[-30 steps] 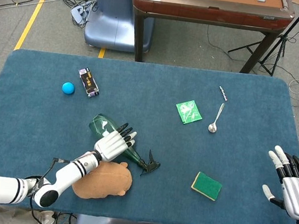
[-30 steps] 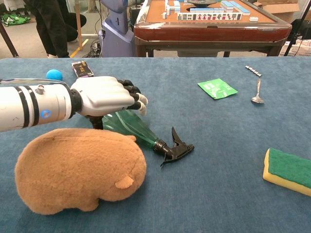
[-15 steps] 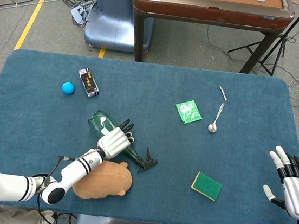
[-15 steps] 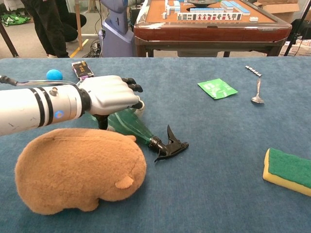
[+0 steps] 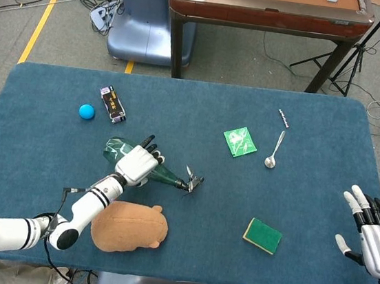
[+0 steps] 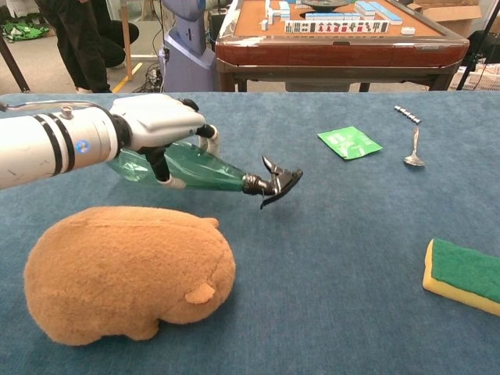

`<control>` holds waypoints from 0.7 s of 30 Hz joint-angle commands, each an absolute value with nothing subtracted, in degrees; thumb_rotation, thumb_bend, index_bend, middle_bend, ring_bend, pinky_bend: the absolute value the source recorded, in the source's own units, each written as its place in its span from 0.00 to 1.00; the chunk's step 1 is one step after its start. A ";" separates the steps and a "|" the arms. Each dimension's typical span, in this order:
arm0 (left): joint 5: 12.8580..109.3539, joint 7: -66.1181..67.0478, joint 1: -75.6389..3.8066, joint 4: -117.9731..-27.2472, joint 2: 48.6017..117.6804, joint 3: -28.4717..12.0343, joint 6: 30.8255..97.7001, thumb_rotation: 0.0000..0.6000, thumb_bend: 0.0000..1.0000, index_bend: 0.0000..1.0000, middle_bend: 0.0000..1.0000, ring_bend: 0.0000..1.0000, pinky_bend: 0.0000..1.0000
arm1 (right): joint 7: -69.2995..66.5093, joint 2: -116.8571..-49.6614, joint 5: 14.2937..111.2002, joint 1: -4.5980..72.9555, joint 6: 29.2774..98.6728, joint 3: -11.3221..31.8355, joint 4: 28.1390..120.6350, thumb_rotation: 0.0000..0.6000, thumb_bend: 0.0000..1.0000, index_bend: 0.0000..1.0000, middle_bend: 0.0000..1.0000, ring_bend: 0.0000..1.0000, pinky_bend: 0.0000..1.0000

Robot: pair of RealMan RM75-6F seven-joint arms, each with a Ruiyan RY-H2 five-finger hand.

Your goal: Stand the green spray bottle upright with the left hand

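Lifted now, where half a second ago it was lying on the cloth: green spray bottle [image 6: 183,169] is hanging clear of the blue table [image 5: 189,204], near-horizontal, black trigger head [image 6: 274,182] pointing toward frame right. Left hand [image 6: 160,125] is wrapping the fat body from above, fingers [image 6: 206,134] curling over and thumb coming under; grip sits at the body end, likely so the nozzle can swing up. Bottle is sitting left of centre in the head view, just above the brown plush toy [image 5: 129,227], apart from it. Right hand [image 5: 376,238], lower right corner, is holding nothing, fingers spread. Upending is not yet done.
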State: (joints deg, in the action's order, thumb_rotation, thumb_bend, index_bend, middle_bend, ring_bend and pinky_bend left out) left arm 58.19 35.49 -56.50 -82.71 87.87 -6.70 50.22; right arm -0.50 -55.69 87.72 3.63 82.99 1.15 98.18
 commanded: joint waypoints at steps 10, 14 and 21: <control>64.15 -9.62 -47.12 -84.03 80.44 -16.70 49.39 1.00 0.28 0.47 0.44 0.17 0.00 | -0.24 -55.70 88.26 3.65 83.21 1.12 98.56 1.00 0.29 0.04 0.00 0.00 0.00; 65.66 -20.04 -45.26 -82.94 80.63 -17.77 48.88 1.00 0.28 0.46 0.43 0.17 0.00 | -0.03 -55.69 88.45 3.61 83.34 1.09 98.80 1.00 0.29 0.04 0.00 0.00 0.00; 67.26 -31.06 -43.22 -77.61 85.21 -18.52 50.84 1.00 0.28 0.44 0.43 0.17 0.00 | 0.30 -55.66 88.49 3.60 83.38 1.09 99.11 1.00 0.29 0.04 0.00 0.00 0.00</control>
State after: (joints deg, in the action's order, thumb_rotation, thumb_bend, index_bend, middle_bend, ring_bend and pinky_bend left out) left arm 66.27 -27.60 -44.67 -79.91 83.23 -17.52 49.97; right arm 0.27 -55.68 88.50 3.60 83.37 1.08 99.09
